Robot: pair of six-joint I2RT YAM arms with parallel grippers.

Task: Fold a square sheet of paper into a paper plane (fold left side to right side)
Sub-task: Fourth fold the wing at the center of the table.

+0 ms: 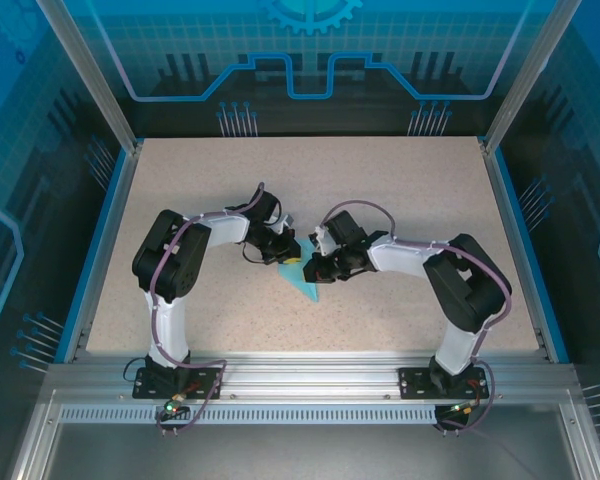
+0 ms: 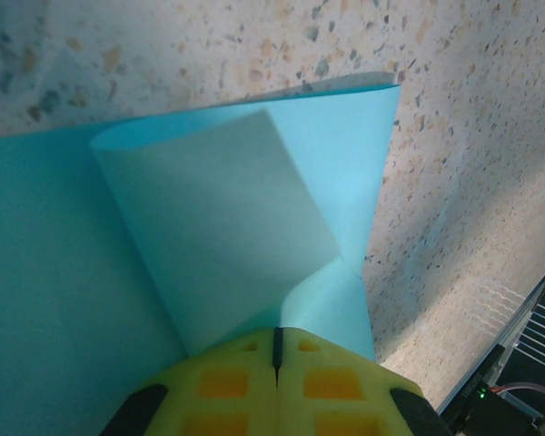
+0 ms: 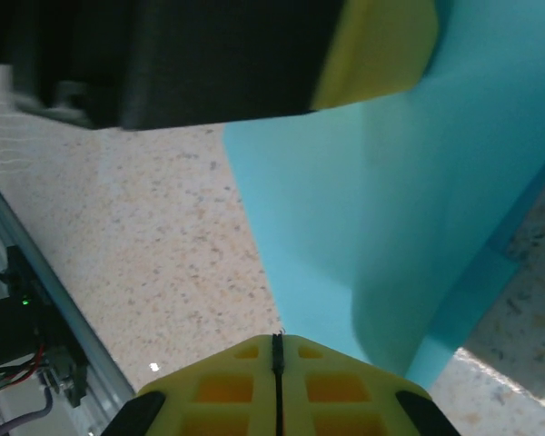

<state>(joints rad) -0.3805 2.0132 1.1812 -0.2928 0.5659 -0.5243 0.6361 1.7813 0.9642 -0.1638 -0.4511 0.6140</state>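
Note:
The square sheet of paper [image 1: 305,285] is light blue and lies mid-table as a creased, pointed shape between my two grippers. My left gripper [image 1: 288,252] comes from the upper left, and its yellow jaws [image 2: 277,332] are shut on a raised, curling flap of the paper [image 2: 218,218]. My right gripper [image 1: 312,270] reaches in from the right. Its jaws [image 3: 277,338] are closing right at a corner of the paper [image 3: 345,227], whose edge runs into the seam. The left gripper's yellow finger [image 3: 381,45] hangs just above the sheet there.
The speckled beige table [image 1: 380,200] is bounded by blue side walls and an aluminium rail [image 1: 310,375] at the near edge. Both arm bases stand on that rail. Cabling and a green light [image 3: 23,300] sit beyond the edge.

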